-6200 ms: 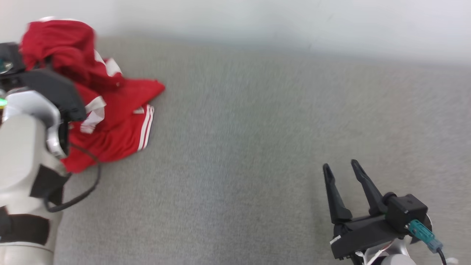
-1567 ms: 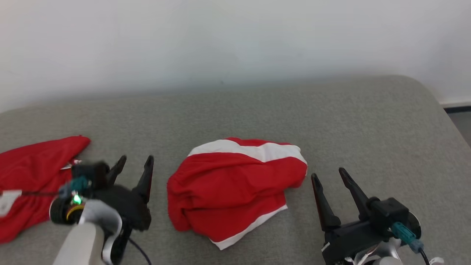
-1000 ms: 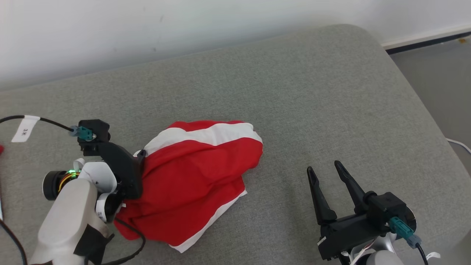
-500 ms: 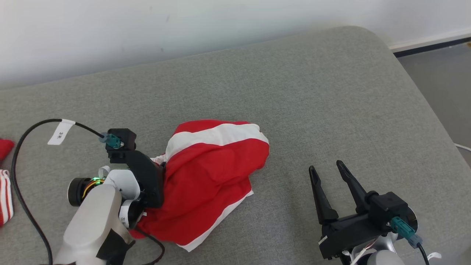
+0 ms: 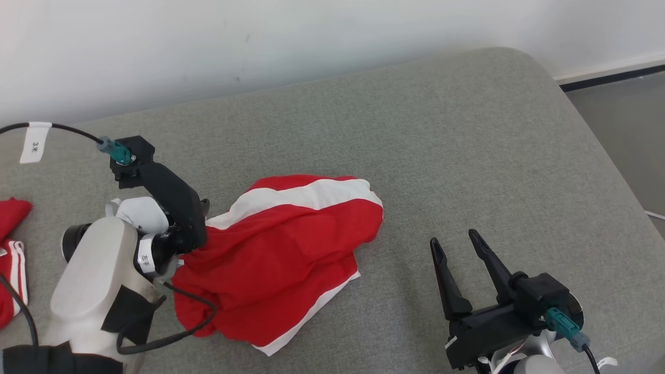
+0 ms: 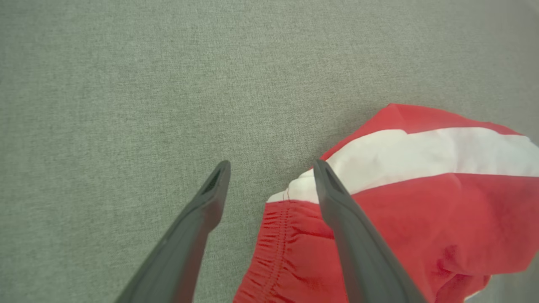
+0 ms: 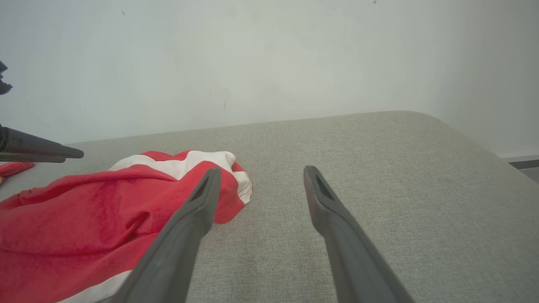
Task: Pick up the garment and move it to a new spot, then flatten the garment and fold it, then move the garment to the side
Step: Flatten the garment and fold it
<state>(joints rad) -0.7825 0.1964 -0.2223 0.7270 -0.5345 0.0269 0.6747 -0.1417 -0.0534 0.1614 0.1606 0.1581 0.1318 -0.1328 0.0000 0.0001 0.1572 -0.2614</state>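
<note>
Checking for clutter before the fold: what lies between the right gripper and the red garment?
Only bare grey cushion lies between the right gripper and the red garment, seen in the head view.

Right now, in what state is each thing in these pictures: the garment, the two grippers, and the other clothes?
Red garment: crumpled, not flattened, not folded, lying on the grey surface.
Left gripper: open, at the garment's gathered waistband edge, holding nothing.
Right gripper: open, empty, apart from the garment.
Other red clothes: lying at the surface's left side, partly out of view.
</note>
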